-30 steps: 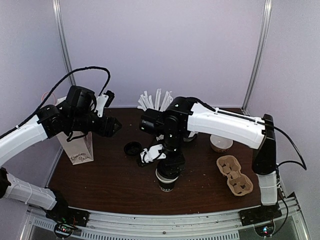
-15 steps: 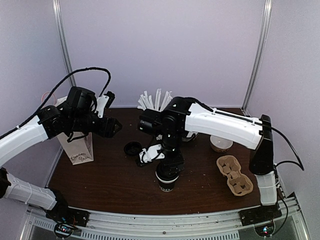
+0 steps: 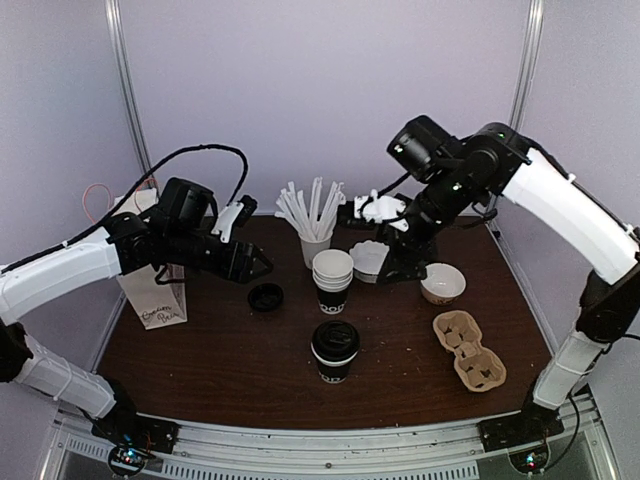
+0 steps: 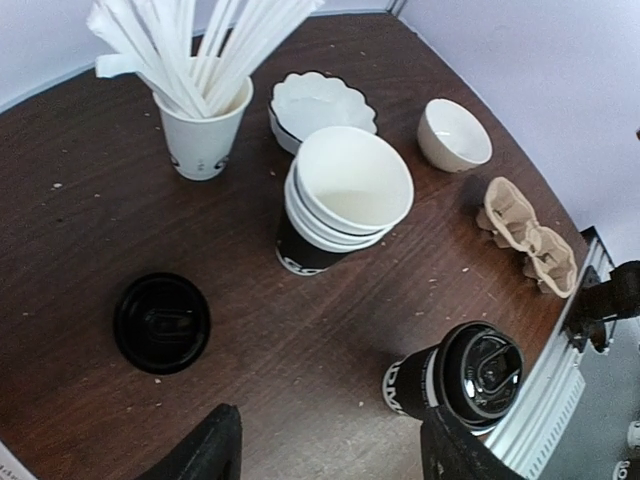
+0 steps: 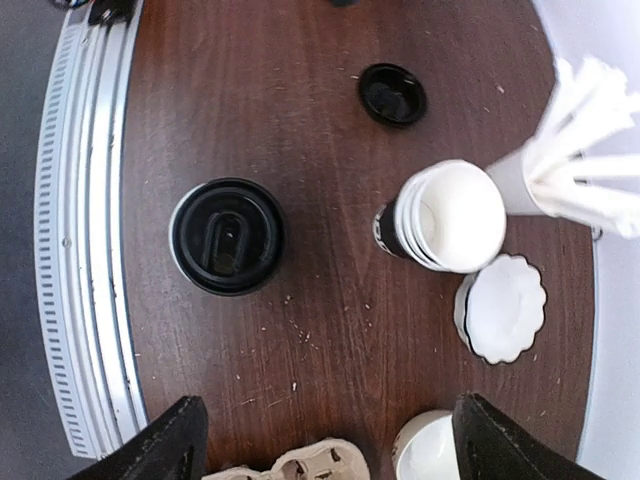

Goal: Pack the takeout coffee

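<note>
Right gripper (image 5: 335, 452) has left the takeout coffee (image 3: 335, 348) on the brown table (image 3: 200, 350).

The bottom edge of the right wrist view cuts off the cup carrier (image 5: 292, 466), the small cream bowl (image 5: 432, 442) and the fingers of the right gripper (image 5: 325, 415). In the top view, the left arm (image 3: 70, 270) half hides the paper bag (image 3: 162, 298). The bag's handwriting and the lettering on the takeout coffee (image 3: 335, 352) are too small to read.
</note>
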`<action>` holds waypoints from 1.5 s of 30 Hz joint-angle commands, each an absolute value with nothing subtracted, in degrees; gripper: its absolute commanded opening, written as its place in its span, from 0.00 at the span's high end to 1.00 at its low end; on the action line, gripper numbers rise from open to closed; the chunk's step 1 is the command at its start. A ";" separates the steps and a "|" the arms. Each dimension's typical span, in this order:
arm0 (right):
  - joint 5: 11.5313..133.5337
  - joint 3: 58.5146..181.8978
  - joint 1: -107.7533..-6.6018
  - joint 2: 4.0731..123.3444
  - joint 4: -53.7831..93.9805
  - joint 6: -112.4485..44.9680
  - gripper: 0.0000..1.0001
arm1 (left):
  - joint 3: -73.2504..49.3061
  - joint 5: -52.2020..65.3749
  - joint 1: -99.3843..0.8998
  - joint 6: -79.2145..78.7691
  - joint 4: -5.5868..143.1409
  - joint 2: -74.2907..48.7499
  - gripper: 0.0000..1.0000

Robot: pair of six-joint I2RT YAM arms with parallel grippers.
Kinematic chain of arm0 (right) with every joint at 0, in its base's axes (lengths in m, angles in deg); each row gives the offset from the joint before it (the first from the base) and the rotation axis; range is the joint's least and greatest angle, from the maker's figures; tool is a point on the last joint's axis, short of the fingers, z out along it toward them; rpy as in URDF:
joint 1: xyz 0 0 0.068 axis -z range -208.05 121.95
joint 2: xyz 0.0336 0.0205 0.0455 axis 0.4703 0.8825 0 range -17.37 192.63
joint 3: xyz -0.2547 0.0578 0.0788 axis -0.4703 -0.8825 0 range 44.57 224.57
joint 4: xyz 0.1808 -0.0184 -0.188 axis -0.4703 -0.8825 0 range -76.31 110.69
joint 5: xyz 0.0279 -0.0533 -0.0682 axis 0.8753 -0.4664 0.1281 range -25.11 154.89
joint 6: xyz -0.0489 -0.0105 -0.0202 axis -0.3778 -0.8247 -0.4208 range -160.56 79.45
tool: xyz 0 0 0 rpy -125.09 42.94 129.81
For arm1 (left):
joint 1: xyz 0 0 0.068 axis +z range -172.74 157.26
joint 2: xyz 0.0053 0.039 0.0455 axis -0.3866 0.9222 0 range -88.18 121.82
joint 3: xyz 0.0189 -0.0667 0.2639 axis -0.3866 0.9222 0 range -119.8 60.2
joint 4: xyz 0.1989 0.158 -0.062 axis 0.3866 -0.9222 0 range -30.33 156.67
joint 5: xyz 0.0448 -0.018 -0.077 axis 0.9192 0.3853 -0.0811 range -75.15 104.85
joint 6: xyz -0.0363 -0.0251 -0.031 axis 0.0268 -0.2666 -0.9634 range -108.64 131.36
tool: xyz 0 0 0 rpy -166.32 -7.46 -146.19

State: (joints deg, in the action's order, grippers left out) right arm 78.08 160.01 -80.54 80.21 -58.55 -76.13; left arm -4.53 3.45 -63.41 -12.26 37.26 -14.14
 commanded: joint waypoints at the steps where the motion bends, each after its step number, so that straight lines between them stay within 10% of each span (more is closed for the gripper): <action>1: 87.43 144.87 -73.60 73.65 -44.18 -64.96 0.15 | -3.42 -5.35 -64.57 -16.79 45.40 -10.68 0.36; 11: 99.66 123.72 -69.79 71.95 -29.99 -50.53 0.30 | -4.70 -6.76 -70.26 -22.19 48.40 -1.12 0.38; 45: 111.65 122.76 -69.20 83.13 -27.24 -46.35 0.54 | -1.79 -11.60 -74.50 -24.20 52.48 4.35 0.48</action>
State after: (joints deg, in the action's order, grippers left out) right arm 110.34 123.25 -69.37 82.77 -27.84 -46.36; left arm -2.72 -10.50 -74.23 -24.59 50.44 5.58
